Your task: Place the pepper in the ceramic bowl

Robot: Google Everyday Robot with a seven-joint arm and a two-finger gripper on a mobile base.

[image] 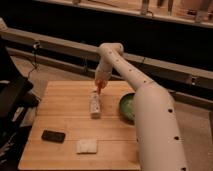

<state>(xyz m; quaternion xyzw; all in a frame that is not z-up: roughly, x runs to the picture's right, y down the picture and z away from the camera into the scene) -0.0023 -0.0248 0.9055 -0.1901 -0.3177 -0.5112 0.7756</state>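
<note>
My gripper hangs from the white arm over the back middle of the wooden table. It is shut on the small orange-red pepper, which it holds well above the table top. The dark green ceramic bowl with a lighter speckled inside sits to the right of the gripper and nearer to me. My arm's forearm hides its right half.
A white bottle stands just below the gripper, left of the bowl. A flat black object and a white sponge-like block lie near the front edge. Dark equipment stands left of the table.
</note>
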